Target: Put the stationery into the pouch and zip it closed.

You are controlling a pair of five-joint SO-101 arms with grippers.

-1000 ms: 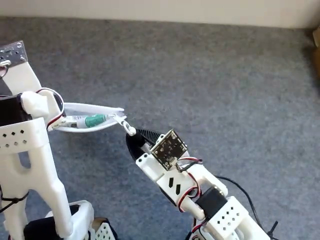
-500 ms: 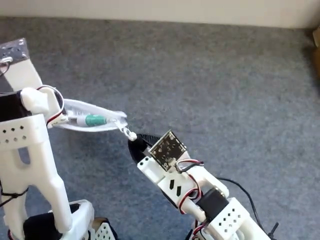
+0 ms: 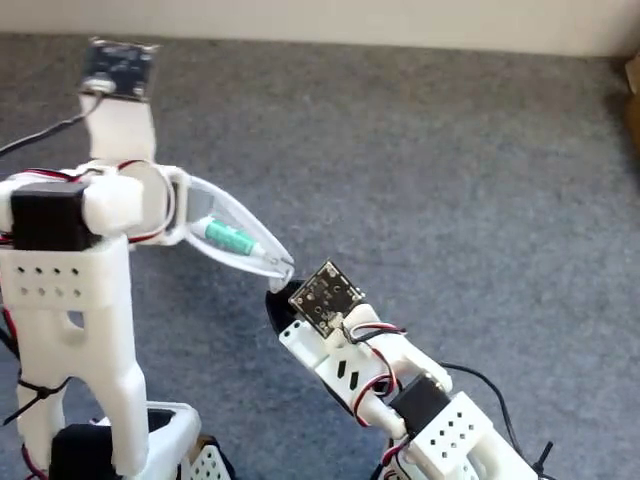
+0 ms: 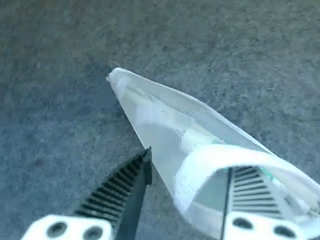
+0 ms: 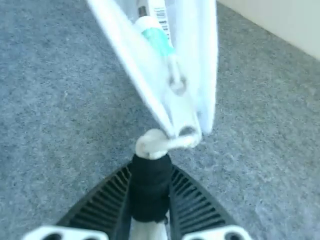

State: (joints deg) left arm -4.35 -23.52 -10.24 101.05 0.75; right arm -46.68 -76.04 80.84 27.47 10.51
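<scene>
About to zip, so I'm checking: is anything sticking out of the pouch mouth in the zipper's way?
Nothing visible does. The stationery lies inside the pouch, and the right gripper holds the zipper pull.

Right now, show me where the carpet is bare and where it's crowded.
Free: the grey carpet right of the translucent white pouch, from the pale wall down to the white right arm. Crowded: near left, between the white left arm and the right pincer clamping the pouch's zip pull.
</scene>
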